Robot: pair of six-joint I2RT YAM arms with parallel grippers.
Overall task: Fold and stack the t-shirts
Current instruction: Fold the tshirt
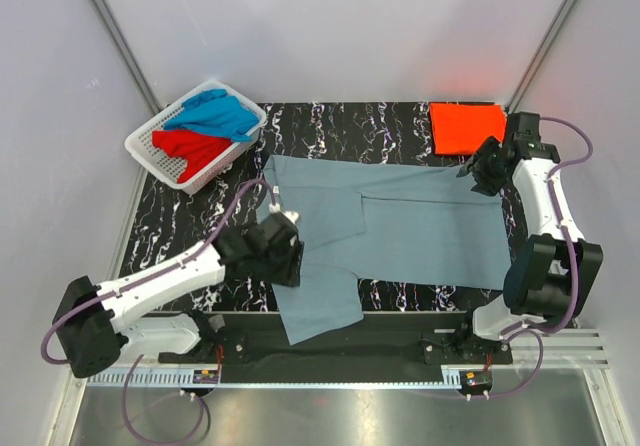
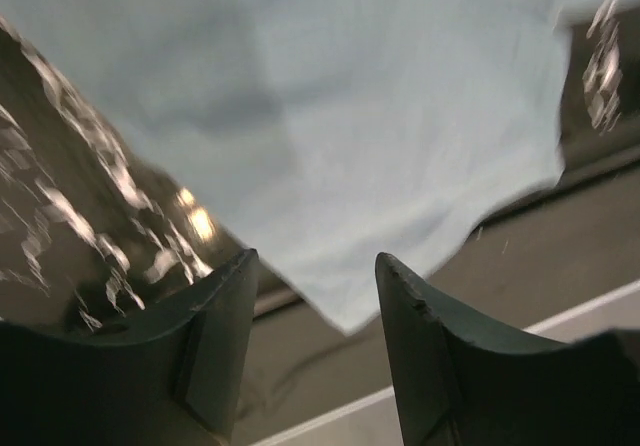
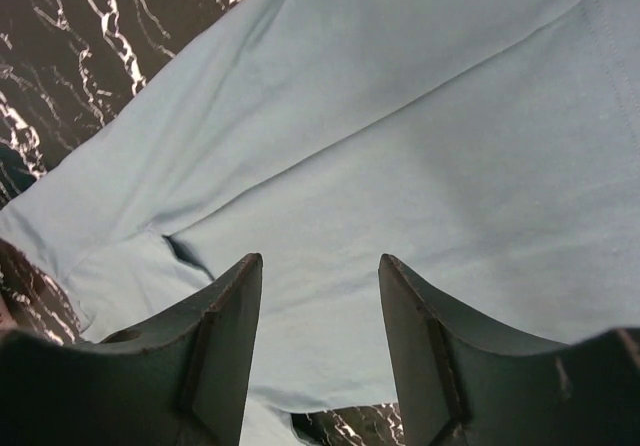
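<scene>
While both arms hang over it, the grey-blue t-shirt [image 1: 420, 226] lies spread flat on the black marbled table [image 1: 350, 126], its long axis running left to right across the middle; one panel of it at the left end turns toward the arms and reaches over the near edge of the table; which end carries the collar I cannot tell. Four shirts show in all, one of each colour; the orange-red t-shirt [image 1: 467, 126] sits folded into a neat rectangle at the far right corner, just beyond the grey-blue one's far right end; the bright blue t-shirt [image 1: 215, 116] and the red t-shirt [image 1: 195, 149] lie crumpled together in the single white basket [image 1: 150, 156] at the far left corner, blue toward the far side, red nearer. The left gripper [image 2: 317, 261] hovers above the left part of the grey-blue shirt near that turned panel, fingers spread with nothing between them, though its wrist view is blurred; the right gripper [image 3: 318, 261] stands at the far right edge of the same shirt, fingers likewise apart and empty, cloth filling the view beneath them with a seam and a tuck where two panels meet.
</scene>
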